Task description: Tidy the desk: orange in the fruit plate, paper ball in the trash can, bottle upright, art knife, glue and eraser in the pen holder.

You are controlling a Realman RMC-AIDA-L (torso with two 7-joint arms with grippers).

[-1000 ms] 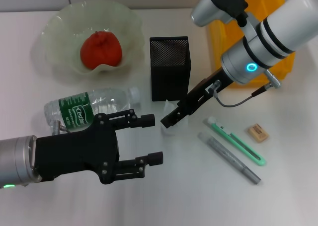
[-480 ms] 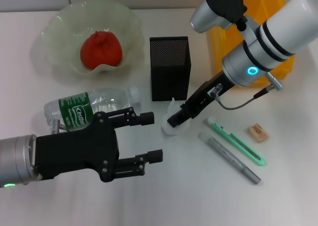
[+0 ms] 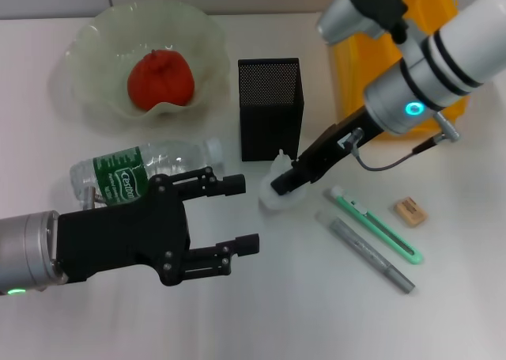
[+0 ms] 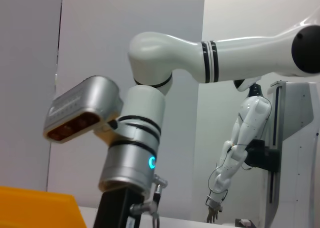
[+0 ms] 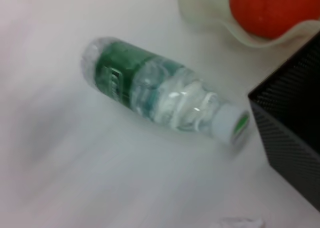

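The orange (image 3: 160, 77) lies in the pale green fruit plate (image 3: 87, 55) at the back left. The clear bottle (image 3: 130, 176) with a green label lies on its side, partly behind my left gripper (image 3: 243, 216), which is open and empty above the table. My right gripper (image 3: 285, 184) is shut on the white paper ball (image 3: 277, 195), just in front of the black mesh pen holder (image 3: 270, 107). The green art knife (image 3: 376, 225), grey glue stick (image 3: 365, 251) and eraser (image 3: 411, 210) lie at the right. The right wrist view shows the bottle (image 5: 155, 92) and the pen holder (image 5: 295, 138).
The yellow trash can (image 3: 360, 67) stands at the back right, mostly behind my right arm; its edge also shows in the left wrist view (image 4: 35, 208). The orange (image 5: 275, 7) and the plate's rim (image 5: 215, 20) show in the right wrist view.
My right gripper has moved a little to the right and back, taking the paper ball with it. The left gripper has hardly moved.
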